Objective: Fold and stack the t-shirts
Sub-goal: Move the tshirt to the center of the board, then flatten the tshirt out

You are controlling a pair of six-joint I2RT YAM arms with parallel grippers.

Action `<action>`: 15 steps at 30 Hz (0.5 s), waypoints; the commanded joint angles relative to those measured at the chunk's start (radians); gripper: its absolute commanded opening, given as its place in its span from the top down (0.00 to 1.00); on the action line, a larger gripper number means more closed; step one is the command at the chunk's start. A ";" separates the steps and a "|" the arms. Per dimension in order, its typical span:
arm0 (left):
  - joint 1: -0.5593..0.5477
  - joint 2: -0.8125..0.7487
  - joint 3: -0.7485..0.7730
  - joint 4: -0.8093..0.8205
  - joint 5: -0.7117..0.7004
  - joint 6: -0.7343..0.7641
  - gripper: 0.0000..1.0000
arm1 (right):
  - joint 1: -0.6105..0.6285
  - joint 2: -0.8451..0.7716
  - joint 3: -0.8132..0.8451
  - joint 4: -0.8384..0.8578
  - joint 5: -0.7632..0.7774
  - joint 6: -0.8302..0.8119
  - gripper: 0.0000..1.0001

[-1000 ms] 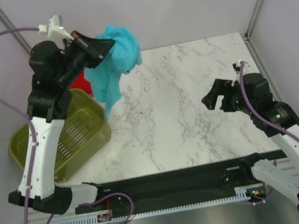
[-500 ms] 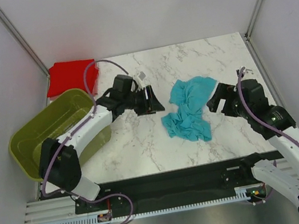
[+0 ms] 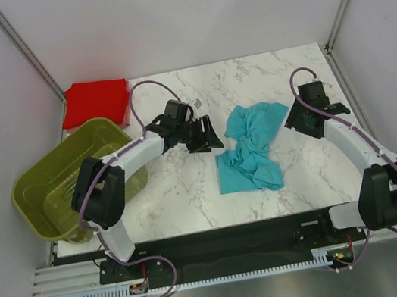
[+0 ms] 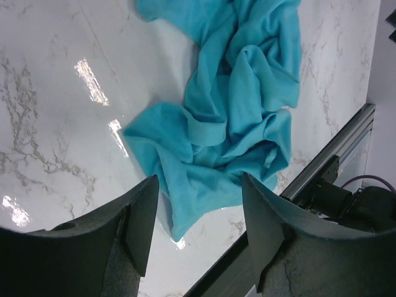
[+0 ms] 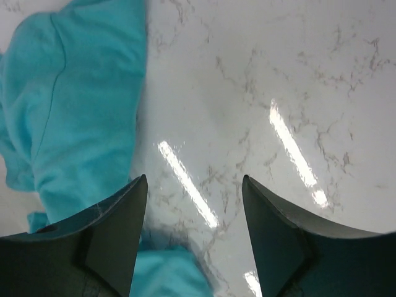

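Note:
The turquoise t-shirt lies crumpled on the marble table, right of centre; the left wrist view shows its folds. The red t-shirt is a flat folded square at the back left corner. My left gripper hovers low just left of the turquoise cloth, open, with nothing held between its fingers. My right gripper is at the shirt's right edge, open over bare marble. The turquoise cloth reaches up to its left finger.
An olive-green slotted basket stands at the table's left edge, in front of the red shirt. Purple cables loop over both arms. A black rail runs along the near edge. Grey walls enclose the back and both sides.
The left gripper, which held the turquoise shirt high at the back left, has let it go; the shirt now lies on the table. Both grippers have come down beside it.

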 commanded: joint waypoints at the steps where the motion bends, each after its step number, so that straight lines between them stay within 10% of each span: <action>1: -0.007 0.051 0.034 0.037 0.048 -0.017 0.37 | -0.064 0.108 0.092 0.141 -0.107 -0.016 0.29; 15: -0.163 -0.026 -0.204 0.050 -0.075 -0.028 0.37 | -0.070 -0.114 -0.194 0.078 -0.407 -0.088 0.36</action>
